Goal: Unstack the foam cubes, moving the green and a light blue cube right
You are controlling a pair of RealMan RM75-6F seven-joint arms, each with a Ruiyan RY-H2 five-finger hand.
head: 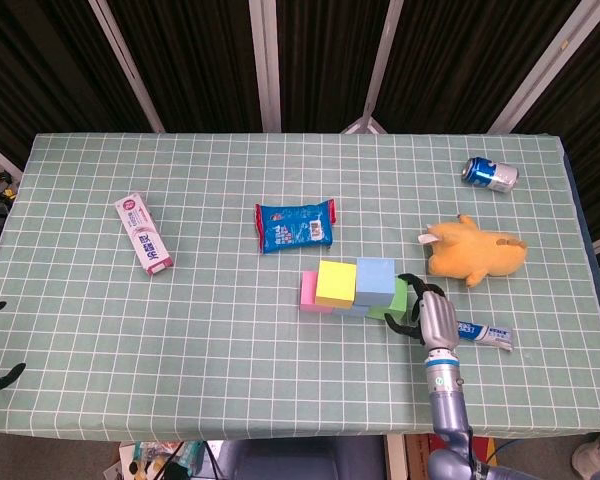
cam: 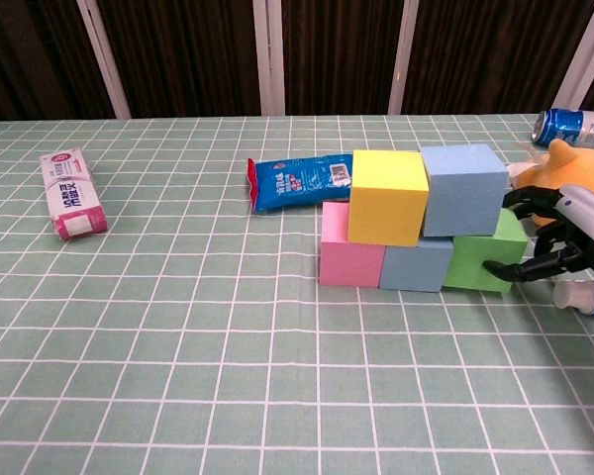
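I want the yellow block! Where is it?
The yellow cube sits on top of the pink cube and a light blue cube, near the table's middle, left of the upper light blue cube.

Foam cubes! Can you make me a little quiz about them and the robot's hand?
1. True or false: the yellow cube sits on the bottom row.
2. Which cube is the right hand reaching around: A pink, B green, C yellow?
3. Fill in: the toy beside the hand is coloured ____.

Key: 1 false, it is on top, beside the upper light blue cube. 2 B, the green cube. 3 orange, the plush toy.
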